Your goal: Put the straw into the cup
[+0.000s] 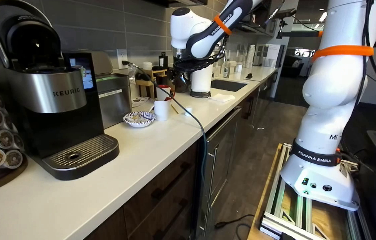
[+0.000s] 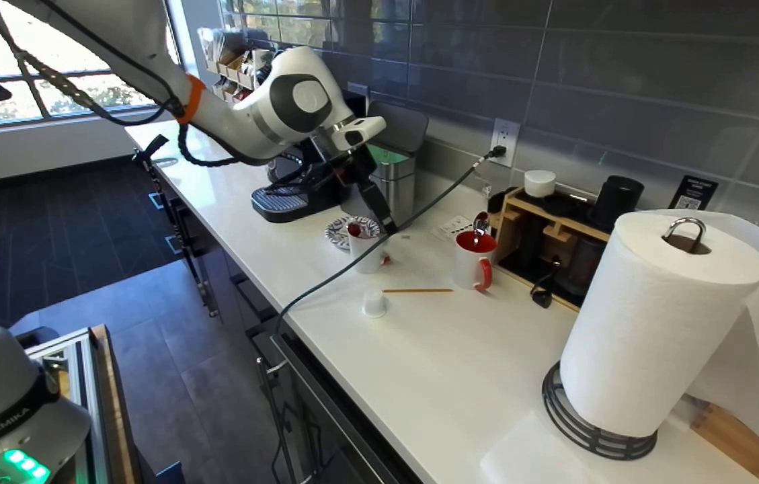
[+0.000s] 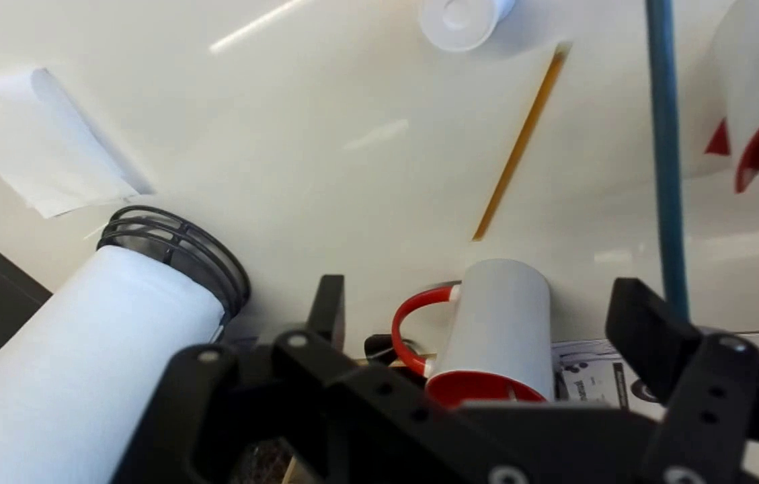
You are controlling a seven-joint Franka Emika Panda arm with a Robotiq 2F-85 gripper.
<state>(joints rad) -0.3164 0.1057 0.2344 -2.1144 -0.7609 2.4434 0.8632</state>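
Black, your tool [image 3: 483, 302] gapes wide and holds nothing. Past it stands a red-lined mug [image 3: 500, 316]; farther, the amber straw [image 3: 520, 144] lies on the surface [image 3: 285, 121], outside any mug. Nothing seems done yet: you have grasping, lifting and inserting left.

countertop [image 2: 419, 376]: smooth, glossy | mug [image 3: 501, 323]: smooth | paper-towel roll [image 2: 661, 329]: matt paper | coffee maker [image 1: 56, 95]: brushed metal, plastic

Straw [image 3: 521, 142], mugs [image 2: 470, 270] on white countertop [image 2: 446, 363]
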